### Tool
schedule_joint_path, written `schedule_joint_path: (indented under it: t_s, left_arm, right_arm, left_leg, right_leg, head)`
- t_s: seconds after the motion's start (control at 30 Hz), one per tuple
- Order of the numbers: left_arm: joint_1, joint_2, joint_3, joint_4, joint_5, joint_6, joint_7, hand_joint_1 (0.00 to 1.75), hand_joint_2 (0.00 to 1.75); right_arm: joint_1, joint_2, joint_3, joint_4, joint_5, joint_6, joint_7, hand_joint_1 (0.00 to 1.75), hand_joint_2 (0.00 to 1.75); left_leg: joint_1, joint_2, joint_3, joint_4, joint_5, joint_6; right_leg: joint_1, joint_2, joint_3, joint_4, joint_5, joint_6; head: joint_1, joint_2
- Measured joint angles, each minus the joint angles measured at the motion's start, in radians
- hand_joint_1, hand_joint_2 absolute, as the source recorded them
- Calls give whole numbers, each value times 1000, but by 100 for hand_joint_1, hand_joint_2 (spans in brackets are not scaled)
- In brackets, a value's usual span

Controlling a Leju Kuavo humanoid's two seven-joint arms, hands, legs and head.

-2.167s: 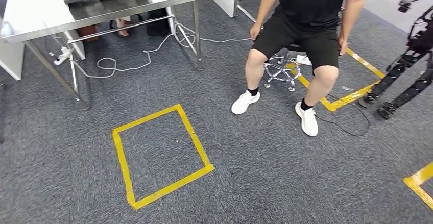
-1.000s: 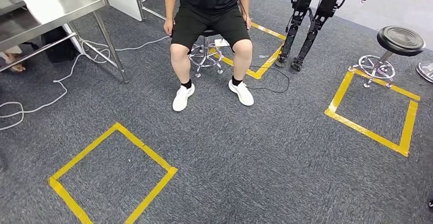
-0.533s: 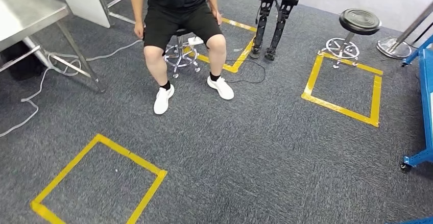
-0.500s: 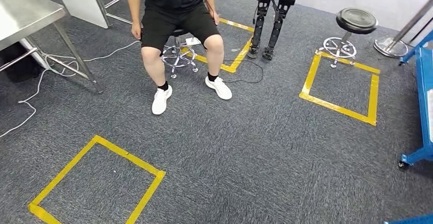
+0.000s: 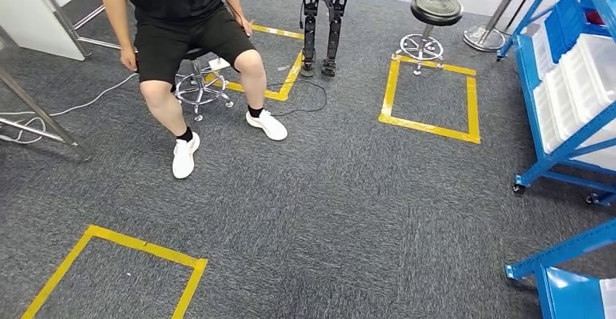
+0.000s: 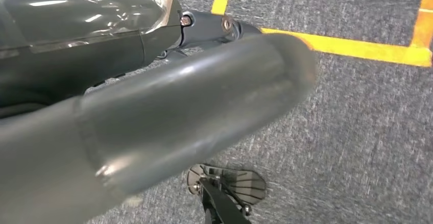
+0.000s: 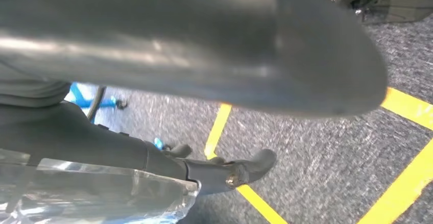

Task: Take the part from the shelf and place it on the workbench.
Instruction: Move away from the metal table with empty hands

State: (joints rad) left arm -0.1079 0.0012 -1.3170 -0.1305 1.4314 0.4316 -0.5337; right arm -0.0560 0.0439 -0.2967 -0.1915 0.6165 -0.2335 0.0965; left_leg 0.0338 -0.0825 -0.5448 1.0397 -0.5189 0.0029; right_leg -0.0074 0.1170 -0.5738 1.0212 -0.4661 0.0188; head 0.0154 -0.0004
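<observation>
Grey carpet point(image 5: 349, 210) across the head view. Blue shelf point(image 5: 541, 166) at far right, cut off by the frame edge, on castors. White bins point(image 5: 574, 86) tilted toward the aisle, presumably for easy reach-in. Part not made out; by the task, most likely in one of those bins. Workbench unidentified; only a metal table leg point(image 5: 43, 115) at the left edge.

Person point(image 5: 181, 14) seated on a stool well left of the shelf, out of the lane to it. Another robot's legs point(image 5: 323, 21) parked beyond, near the corner of a taped outline. Black stool point(image 5: 436, 8) just behind the tape square point(image 5: 428, 129) nearest the shelf. Probably a marked standing spot for picking. Second tape square point(image 5: 145, 245) at lower left, likely the same idea.

Left hand point(image 6: 153, 122) hanging low over carpet and yellow tape, thumb big in the lens, one dark finger stretched out. Holding nothing. Right hand point(image 7: 178, 45) likewise low over tape, thumb across the frame. Grip state: open, empty too.

Judgement: early stage, pick not yet done, shelf not within reach. Next: close in on the shelf, square up, locate the part.
</observation>
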Motion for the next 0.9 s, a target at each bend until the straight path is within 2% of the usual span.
schedule_joint_path:
  t_s: [0.03, 0.07, 0.1, 0.17, 0.23, 0.27, 0.3, 0.33, 0.37, 0.4, 0.43, 0.47, 0.5, 0.53, 0.57, 0.6, 0.63, 0.7, 0.73, 0.77, 0.8, 0.83, 0.9]
  left_arm:
    - [-1, -1, 0, 0, 0, 0, 0, 0, 0]
    - [-1, -1, -1, 0, 0, 0, 0, 0, 0]
    - [-2, -2, -1, 0, 0, 1, 0, 0, 0]
    - [-1, -1, -2, 0, 0, 2, -1, 0, 0]
    - [0, -1, -2, 0, 0, 3, 0, 0, 0]
    - [0, -1, -2, 0, 0, 3, 0, 0, 0]
    - [-1, -1, -2, 0, 0, 3, 0, 0, 0]
    - [-1, -1, -3, 0, 0, 3, 0, 0, 0]
    - [-2, -1, -3, 0, 0, 3, 0, 0, 0]
    - [-2, 0, -3, 0, 0, 3, 0, 0, 0]
    - [-2, 1, -3, 0, 0, 3, 1, 0, 0]
    - [-3, 1, -3, 0, 1, 3, 1, 0, 0]
    - [-4, 1, -3, 0, 1, 3, 1, 0, 0]
    - [-6, 1, -3, 0, 1, 3, 1, 0, 0]
    - [-8, 0, -3, 0, 1, 3, 1, 0, 0]
    - [-9, 0, -3, 0, 1, 3, 1, 0, 0]
    - [-9, -1, -3, 0, 1, 4, 1, 0, 0]
    - [-6, -1, -3, 0, 1, 4, 1, 0, 0]
    - [-4, -2, -3, 0, 1, 4, 1, 0, 0]
    - [-2, -2, -3, 0, 1, 4, 2, 0, 0]
    - [-1, -2, -3, 0, 1, 4, 2, 0, 0]
    - [-1, -2, -4, 0, 1, 4, 2, 0, 0]
    - [0, -1, -4, 0, 1, 4, 2, 0, 0]
  right_arm:
    - [2, -1, 0, 0, 0, 0, 0, 0, 0]
    - [4, -2, -1, 0, 0, 0, 0, 0, 0]
    - [5, -3, -2, 0, 0, 0, 0, 0, 0]
    - [3, -2, -2, 0, 0, 0, 0, 0, 0]
    - [1, -2, -2, 0, 1, 0, 0, 0, 0]
    - [2, -2, -3, 0, 2, 0, 0, 0, 0]
    - [4, -2, -3, 0, 2, 0, 0, 0, 0]
    - [5, -2, -3, 0, 3, 0, 0, 0, 0]
    - [5, -2, -3, 0, 4, 0, 0, 0, 0]
    - [3, -1, -3, 0, 5, 0, -1, 0, 0]
    - [1, 0, -3, 0, 6, 0, -1, 0, 0]
    - [-1, 1, -3, 0, 7, 0, -1, 0, 0]
    - [-1, 1, -3, 0, 8, 0, -2, 0, 0]
    - [-1, 0, -3, 0, 9, 0, -2, 0, 0]
    - [0, -1, -3, 0, 9, 0, -2, 0, 0]
    - [1, -3, -4, 0, 10, 0, -2, 0, 0]
    - [1, -4, -4, 0, 10, 0, -2, 0, 0]
    - [0, -4, -4, 0, 10, 0, -3, 0, 0]
    - [0, -3, -4, 0, 10, 0, -3, 0, 0]
    - [1, -3, -4, 0, 10, 0, -3, 0, 0]
    - [2, -3, -4, 0, 10, 0, -3, 0, 0]
    - [3, -3, -4, 0, 10, 0, -3, 0, 0]
    - [2, -3, -4, 0, 10, 0, -3, 0, 0]
  left_leg:
    - [-2, 13, 0, -3, 4, 9]
    - [-3, 26, 2, -8, 8, 17]
    - [-3, 39, 4, -13, 11, 26]
    - [-5, 69, 6, -18, 14, 37]
    - [-9, 100, 5, -18, 13, 40]
    - [-9, 114, 5, -18, 13, 39]
    - [-9, 127, 5, -18, 12, 38]
    - [-9, 139, 8, -18, 10, 35]
    - [-9, 150, 11, -18, 8, 31]
    - [-11, 160, 14, -17, 4, 25]
    - [-13, 169, 18, -17, 1, 17]
    - [-16, 178, 23, -18, -3, 10]
    - [-16, 188, 28, -21, -5, 4]
    - [-14, 195, 32, -23, -7, -2]
    - [-10, 191, 33, -19, -13, -7]
    - [-7, 174, 28, 0, -30, -11]
    - [-5, 147, 10, 44, -60, -12]
    - [-4, 98, -52, 180, -132, -9]
    - [-5, 87, -83, 242, -155, -8]
    - [-5, 82, -102, 273, -155, -5]
    - [-5, 80, -104, 265, -134, -2]
    - [-5, 74, -88, 219, -97, 2]
    - [-4, 32, -35, 83, -22, 11]
  right_leg:
    - [-1, 4, -7, 0, 2, 7]
    - [-1, -8, -14, 8, 0, 11]
    - [-1, -31, -30, 33, -13, 12]
    - [-3, -86, -88, 143, -64, 10]
    - [-7, -102, -151, 267, -110, 13]
    - [-10, -105, -160, 287, -112, 20]
    - [-14, -109, -147, 266, -99, 29]
    - [-18, -119, -112, 205, -75, 40]
    - [-23, -142, -69, 128, -49, 47]
    - [-21, -167, -33, 64, -28, 50]
    - [-18, -185, -9, 23, -16, 45]
    - [-12, -194, -4, 8, -11, 36]
    - [-5, -186, -7, 8, -9, 26]
    - [-5, -173, -8, 7, -7, 15]
    - [-9, -163, -8, 5, -5, 7]
    - [-13, -152, -5, 2, -3, -3]
    - [-17, -141, -2, 0, 0, -13]
    - [-13, -118, -3, -1, 4, -27]
    - [-9, -104, -4, -1, 4, -30]
    - [-5, -90, -3, 0, 5, -31]
    - [-3, -75, -1, 0, 5, -31]
    - [-2, -60, 1, 1, 5, -31]
    - [2, -34, 2, 4, 4, -29]
  head:
    - [0, 0]
    - [0, 0]
    - [2, 0]
    - [6, 0]
    - [9, 0]
    - [9, 0]
    - [9, 0]
    - [9, 0]
    - [10, 0]
    - [11, 0]
    - [10, 0]
    - [10, 0]
    - [9, 0]
    - [8, 0]
    - [7, 0]
    - [4, 0]
    - [1, 0]
    - [-4, 0]
    - [-4, 0]
    - [-4, 0]
    - [-4, 0]
    - [-4, 0]
    - [-4, 0]
